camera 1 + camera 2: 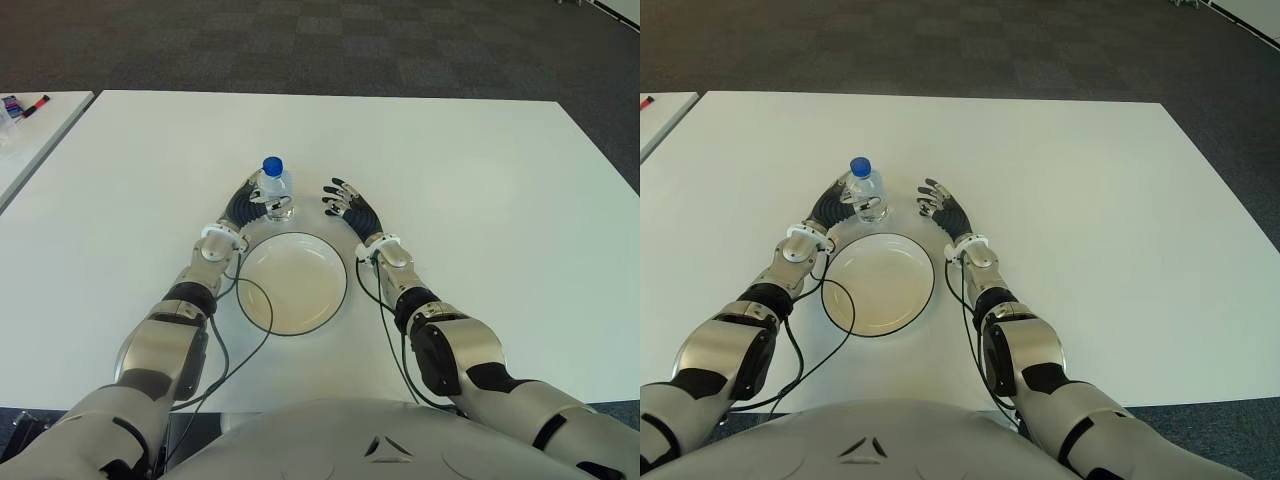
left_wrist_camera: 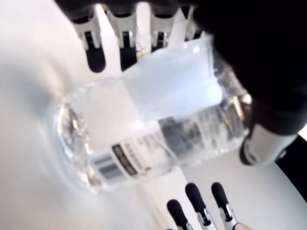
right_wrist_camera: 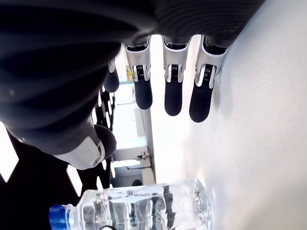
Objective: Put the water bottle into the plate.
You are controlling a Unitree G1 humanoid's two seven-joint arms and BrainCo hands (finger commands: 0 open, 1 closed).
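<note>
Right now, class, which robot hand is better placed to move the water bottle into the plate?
The left robot hand: it is already around the upright water bottle, just beyond the plate. The right robot hand is open, apart from the bottle.

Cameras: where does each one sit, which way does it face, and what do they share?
Left eye: on the head, looking down at the white table; both arms, left hand by the water bottle.
Right eye: the same scene from slightly aside; right hand beyond the plate.
Left wrist: close on its own fingers around the bottle.
Right wrist: its own open fingers, bottle beyond.
All four show the bottle.
</note>
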